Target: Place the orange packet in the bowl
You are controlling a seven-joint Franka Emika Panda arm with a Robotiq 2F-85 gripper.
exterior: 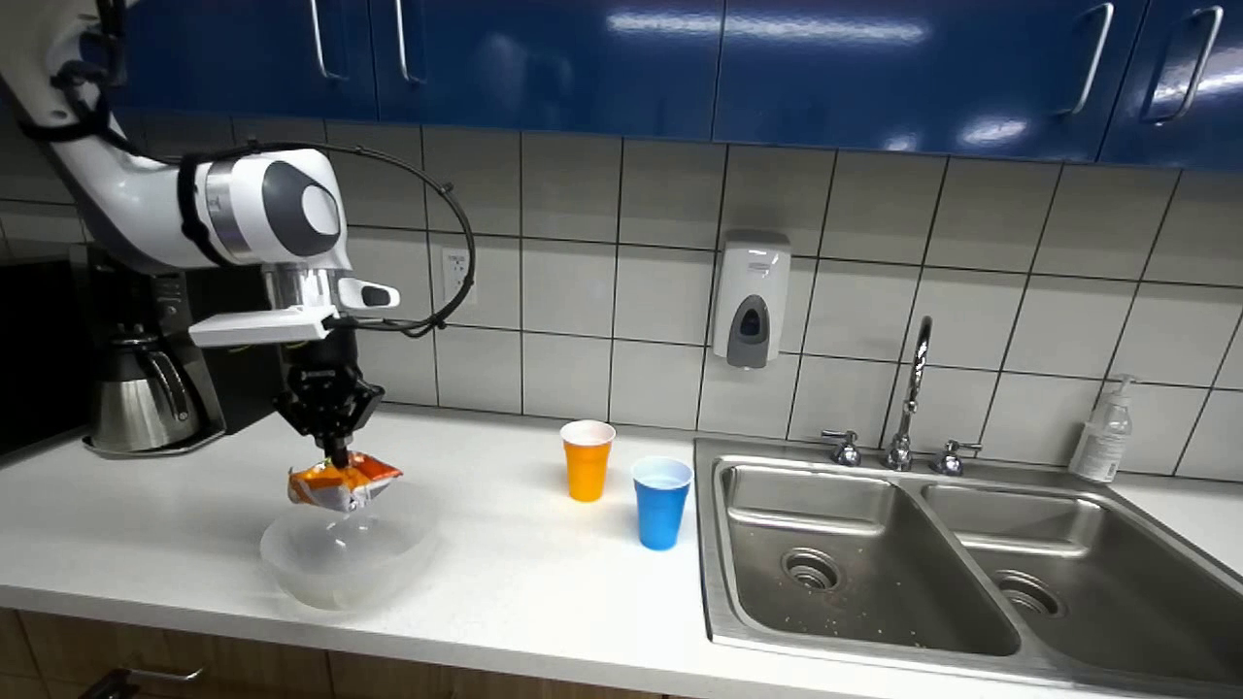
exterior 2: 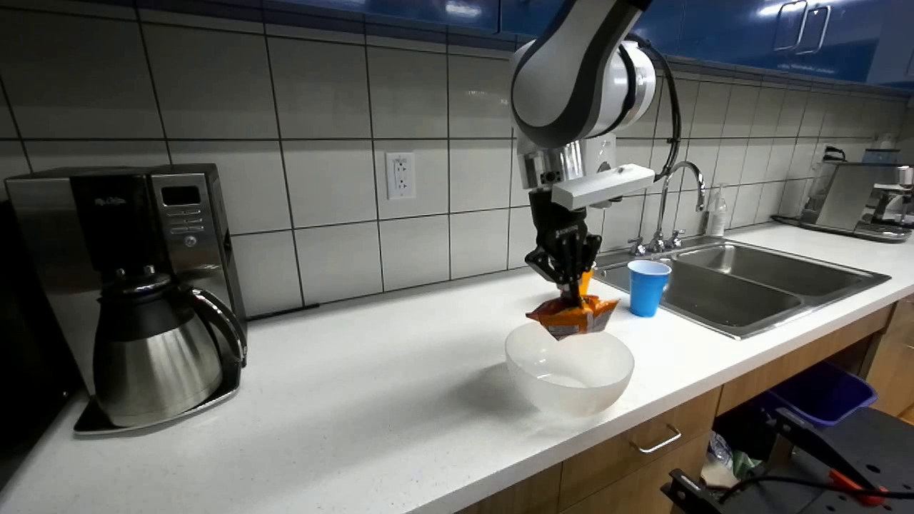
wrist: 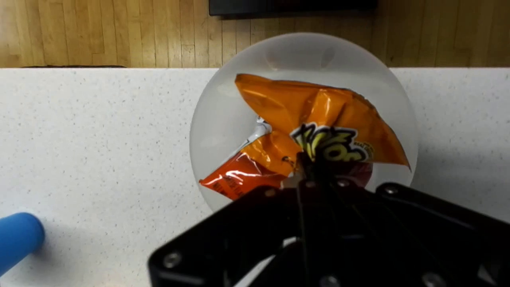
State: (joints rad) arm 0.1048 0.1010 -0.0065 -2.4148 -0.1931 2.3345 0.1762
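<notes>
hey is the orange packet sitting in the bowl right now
No, an exterior view shows the orange packet pinched in the fingers above the bowl.

We see the jaws pinching the orange packet above the bowl on the worktop. From the bowl, in an exterior view, the orange cup stands at two o'clock, the blue cup near three.

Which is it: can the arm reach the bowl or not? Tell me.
Probably yes: the gripper holds the packet above the bowl, and nothing shows between the packet and the bowl's open top.
</notes>
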